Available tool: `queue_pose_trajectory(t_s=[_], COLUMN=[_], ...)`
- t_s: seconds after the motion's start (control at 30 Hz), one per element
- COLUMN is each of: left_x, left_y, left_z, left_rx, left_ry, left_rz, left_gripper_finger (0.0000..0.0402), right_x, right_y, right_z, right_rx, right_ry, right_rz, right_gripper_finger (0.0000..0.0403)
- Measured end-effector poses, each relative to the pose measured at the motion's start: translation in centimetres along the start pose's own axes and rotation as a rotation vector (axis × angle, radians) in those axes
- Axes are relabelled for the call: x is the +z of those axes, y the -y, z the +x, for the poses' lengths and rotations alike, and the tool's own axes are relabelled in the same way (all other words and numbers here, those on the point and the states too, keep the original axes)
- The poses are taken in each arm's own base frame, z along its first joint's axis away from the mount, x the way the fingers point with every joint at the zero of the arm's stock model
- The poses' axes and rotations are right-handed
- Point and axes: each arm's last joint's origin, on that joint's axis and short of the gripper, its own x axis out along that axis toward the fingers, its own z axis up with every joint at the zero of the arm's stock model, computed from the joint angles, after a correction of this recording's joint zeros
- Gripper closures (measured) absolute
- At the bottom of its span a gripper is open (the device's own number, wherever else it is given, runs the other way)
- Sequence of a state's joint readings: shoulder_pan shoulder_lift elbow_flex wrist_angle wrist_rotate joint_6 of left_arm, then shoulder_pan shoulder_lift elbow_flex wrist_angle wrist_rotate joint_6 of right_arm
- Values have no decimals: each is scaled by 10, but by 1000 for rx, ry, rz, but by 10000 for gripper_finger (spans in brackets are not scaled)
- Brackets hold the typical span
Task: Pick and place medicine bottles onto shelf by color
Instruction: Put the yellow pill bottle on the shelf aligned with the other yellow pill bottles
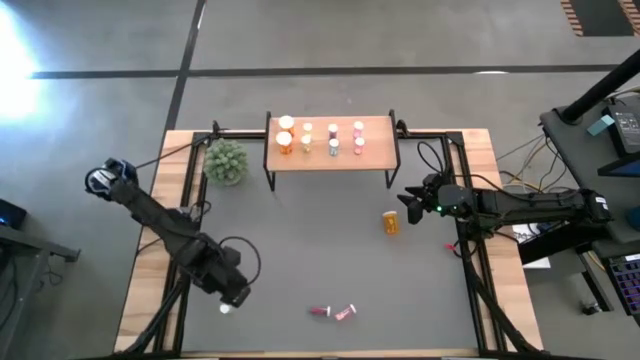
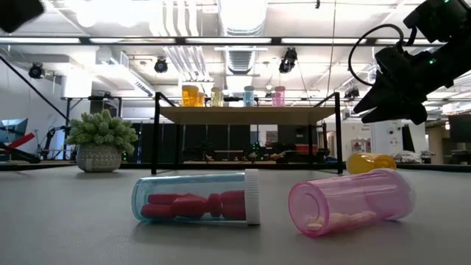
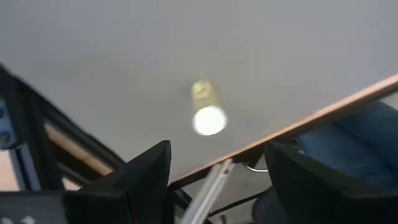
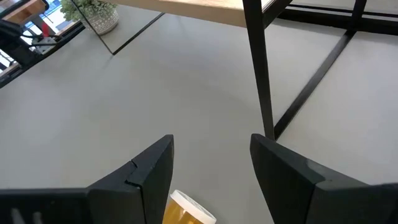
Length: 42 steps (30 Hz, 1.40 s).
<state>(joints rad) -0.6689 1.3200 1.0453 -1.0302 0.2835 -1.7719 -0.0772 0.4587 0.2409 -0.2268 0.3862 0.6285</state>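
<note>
High view, looking straight down: you see the shelf (image 1: 375,128) at the far edge of the table (image 1: 300,250), carrying about eight small bottles in pairs, two orange ones (image 1: 285,135) at one end, paler and pink ones further along; a green plant (image 1: 226,161) sits just beside the shelf; an orange bottle (image 1: 390,221) lies on its side on the table, with the right gripper (image 1: 408,202) just beside it and nearer the shelf; two more bottles, a red-filled bottle (image 1: 322,312) and a pink bottle (image 1: 345,313), lie near the front edge; the left gripper (image 1: 236,296) hangs near the front left, over a small yellowish bottle (image 1: 226,308).

Low view, level with the table: the red-filled bottle (image 2: 197,197) and the pink bottle (image 2: 349,201) lie close to the camera on their sides; the orange bottle (image 2: 370,161) lies behind them, with the right gripper above it; the shelf (image 2: 246,114) stands at the back.

Left wrist view: the fingers are spread wide, holding nothing; the yellowish bottle (image 3: 207,107) lies ahead between them, near the table edge.

Right wrist view: the fingers are spread apart and empty; the orange bottle (image 4: 186,210) shows just below them.

You appear to be at the approach step on the left side, while the right gripper stands still; next, each claw likely needs to drop around its bottle and close before lifting toward the matching group.
</note>
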Motion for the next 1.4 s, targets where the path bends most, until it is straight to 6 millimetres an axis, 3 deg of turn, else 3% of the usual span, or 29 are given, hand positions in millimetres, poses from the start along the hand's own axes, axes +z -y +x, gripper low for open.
queue_pose_trajectory(t_s=[0.23,0.8,0.97,1.4], left_x=[-8,-19,-20,-20], left_y=[-6,10,13,13], left_z=[20,70,76,77], left_rx=[84,158,160,159], left_ry=[8,56,55,59], left_rz=[-18,75,81,111], left_gripper_finger=[157,157,158,262], right_x=[0,0,0,0], right_y=[0,0,0,0], right_z=[0,0,0,0], right_rx=[0,-1,-1,-1], right_ry=[0,-1,-2,-2], right_rz=[0,-1,-1,-1], right_gripper_finger=[199,199,200,199])
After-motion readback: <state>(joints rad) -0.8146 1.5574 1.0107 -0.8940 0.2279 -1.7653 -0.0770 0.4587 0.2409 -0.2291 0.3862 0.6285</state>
